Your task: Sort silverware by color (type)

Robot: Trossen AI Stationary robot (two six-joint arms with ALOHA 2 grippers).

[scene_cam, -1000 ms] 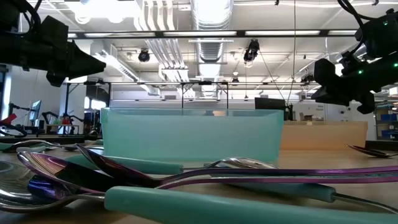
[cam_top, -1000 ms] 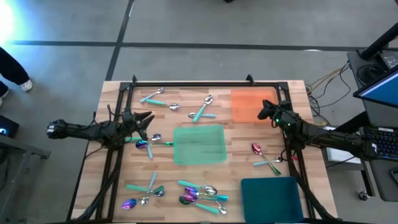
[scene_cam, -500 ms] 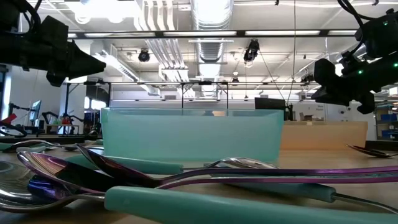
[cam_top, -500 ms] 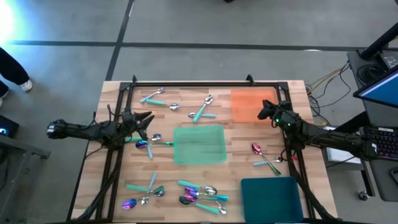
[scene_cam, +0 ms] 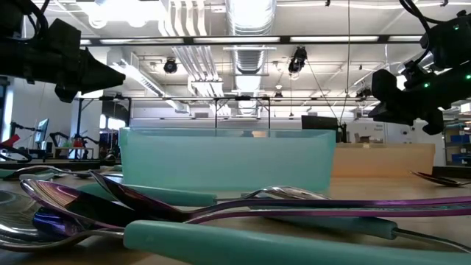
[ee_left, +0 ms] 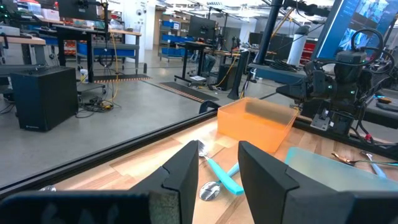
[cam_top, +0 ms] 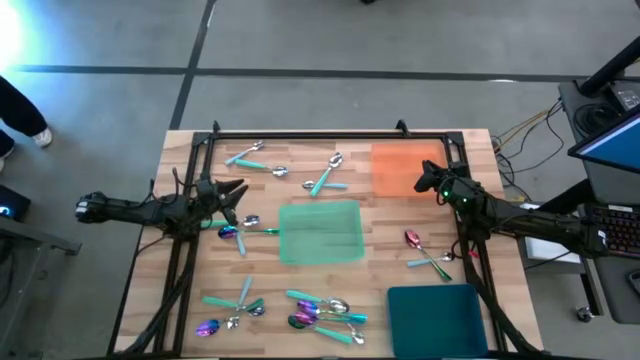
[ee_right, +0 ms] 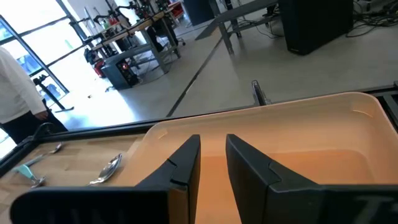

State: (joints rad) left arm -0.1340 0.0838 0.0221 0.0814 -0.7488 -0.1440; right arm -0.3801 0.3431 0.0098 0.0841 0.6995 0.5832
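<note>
The silverware lies in loose groups on the wooden table: two groups near the far edge (cam_top: 255,160) (cam_top: 328,176), one beside my left gripper (cam_top: 240,228), one at the right (cam_top: 425,250), and two near the near edge (cam_top: 230,310) (cam_top: 325,312). Heads are silver or iridescent purple; many handles are teal. My left gripper (cam_top: 235,192) (ee_left: 217,149) hovers open above the table's left side, just far of the spoons there. My right gripper (cam_top: 420,182) (ee_right: 212,138) hovers open, with a narrow gap, over the orange tray (cam_top: 405,168). Neither holds anything.
A pale green tray (cam_top: 320,232) sits mid-table, and a dark teal tray (cam_top: 435,315) sits at the near right corner. A black frame rail (cam_top: 330,133) runs along the far edge. In the low view a pile of spoons (scene_cam: 221,213) fills the foreground. A person (ee_right: 18,93) stands beyond the table.
</note>
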